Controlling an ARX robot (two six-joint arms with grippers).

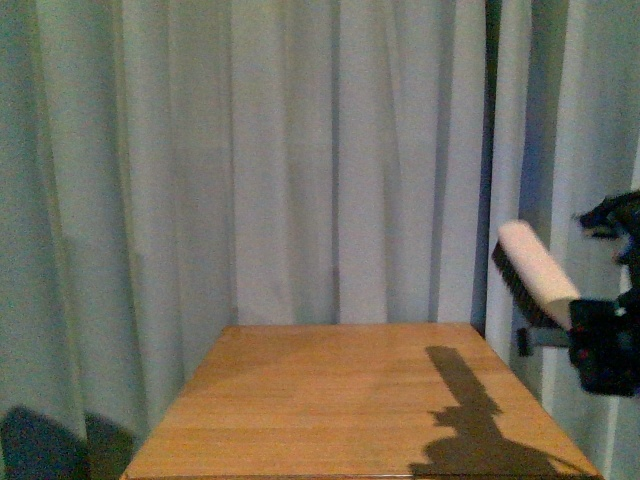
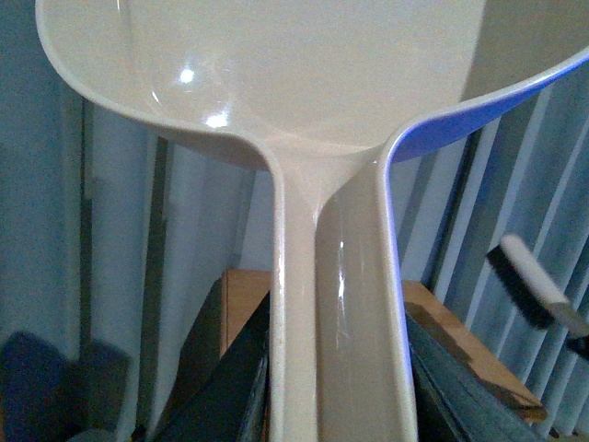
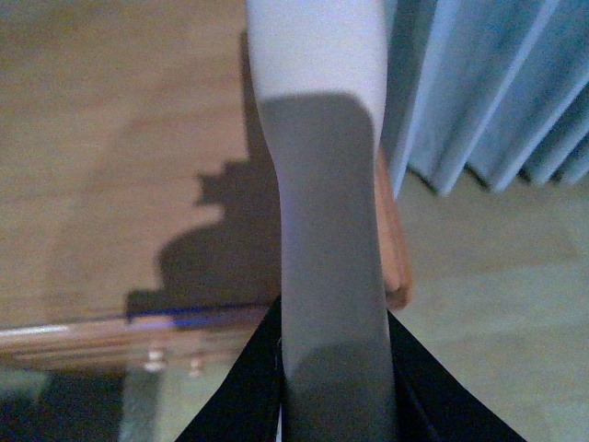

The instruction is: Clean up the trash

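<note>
- Right fingers (image 3: 235, 396) clamped on brush (image 1: 537, 268) handle, arm raised beside the surface's (image 1: 330, 400) right edge.
- Left fingers (image 2: 230, 387) clamped on beige dustpan (image 2: 304, 83) handle.
- Position of trash: cannot tell from these views.

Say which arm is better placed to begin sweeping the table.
Right, likely: the right gripper holds the brush by the table's right edge. The left gripper holds the dustpan, outside the front view.

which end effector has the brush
The right end effector: it grips the brush, which has a pale back and black bristles. The left end effector holds the beige dustpan instead.
</note>
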